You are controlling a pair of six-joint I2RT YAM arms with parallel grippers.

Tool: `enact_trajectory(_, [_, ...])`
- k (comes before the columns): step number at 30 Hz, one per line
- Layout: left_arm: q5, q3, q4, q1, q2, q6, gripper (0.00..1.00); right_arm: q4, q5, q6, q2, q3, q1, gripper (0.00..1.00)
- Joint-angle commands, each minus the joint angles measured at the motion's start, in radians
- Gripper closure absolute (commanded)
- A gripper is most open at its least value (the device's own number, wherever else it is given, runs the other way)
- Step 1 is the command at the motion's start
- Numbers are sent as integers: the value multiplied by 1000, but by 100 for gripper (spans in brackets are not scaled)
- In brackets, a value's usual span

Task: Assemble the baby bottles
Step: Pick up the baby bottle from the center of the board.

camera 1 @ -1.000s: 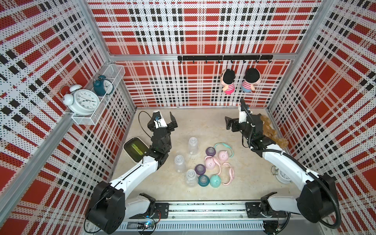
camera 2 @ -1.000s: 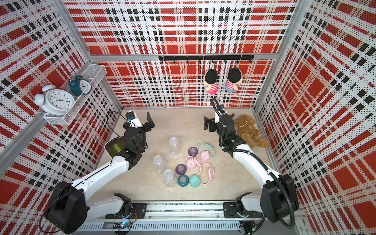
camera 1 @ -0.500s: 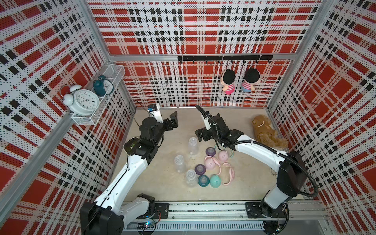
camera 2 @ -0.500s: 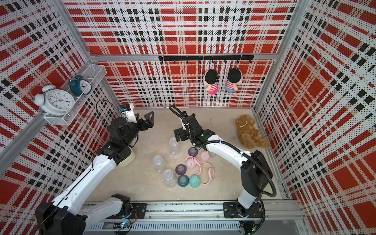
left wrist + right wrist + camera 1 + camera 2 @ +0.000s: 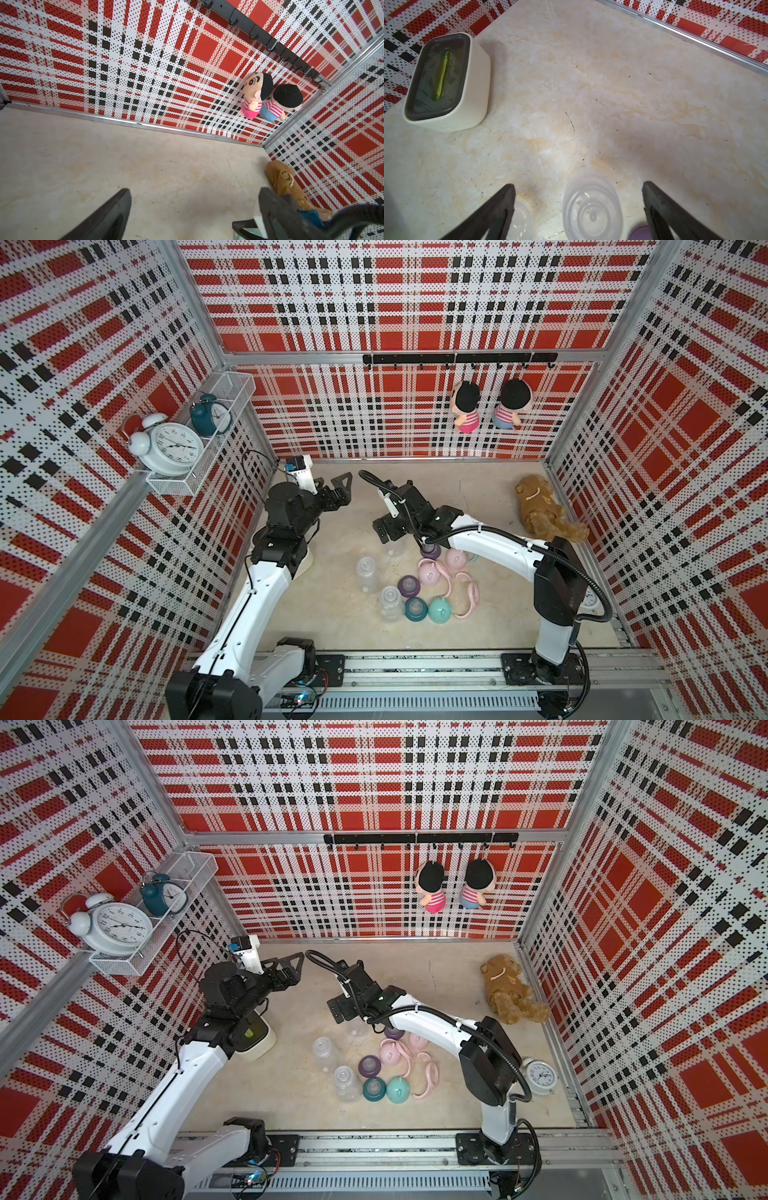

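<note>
Top views, read left to right.

- Upper left of frame: a wire shelf [image 5: 195, 485] is fixed to the side wall. A white alarm clock [image 5: 172, 448] and a teal alarm clock [image 5: 210, 416] are carried on it, well above the tabletop [image 5: 457, 497].
- Left of centre: the left gripper [image 5: 338, 489] is held above the tabletop near the back-left corner. Its jaws are spread wide with nothing between them. In the left wrist view only bare beige surface is framed by them.
- Left edge: a cream box [image 5: 259, 1042] with a dark lid is set against the left wall, partly covered by the left arm.
- Centre: the right gripper [image 5: 385, 533] is pointed down with its jaws wide. One upright clear bottle [image 5: 591, 209] is straddled, not gripped. A gap is seen on each side in the right wrist view.
- Lower centre: the baby bottles [image 5: 367, 574] are found unassembled in a tight cluster. It includes a purple collar [image 5: 409, 585], a teal collar [image 5: 415, 609], a teal cap [image 5: 440, 610], pink caps [image 5: 428, 572] and a pink handle ring [image 5: 469, 597].
- Open room: a bare strip of tabletop is noted between the cluster and the back wall edge [image 5: 415, 459].
- Right edge: a brown plush bear [image 5: 540, 510] is lying against the right wall.
- Lower right: a small white clock [image 5: 540, 1077] is seen in a top view, just beside the right arm.
</note>
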Motion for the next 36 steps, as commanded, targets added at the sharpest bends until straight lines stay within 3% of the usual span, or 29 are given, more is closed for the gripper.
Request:
enact_trajectory(1, [47,-9,22,7,6,-16,2,-45,34,-11,33,27,-2,3])
enact_trajectory(18, [31,-18,24,9,10,-16,2,-113,28,-9,98,35,5,13])
enact_trajectory(24, [20,-23,24,-5,9,-13,2,-95,28,-11,119,34,6,25])
enact_trajectory(31, [16,-27,30,-14,12,-11,2,-88,34,-7,115,23,6,47])
enact_trajectory(36, [-44,-36,54,-74,10,-14,2,-79,68,-19,69,-8,-6,47])
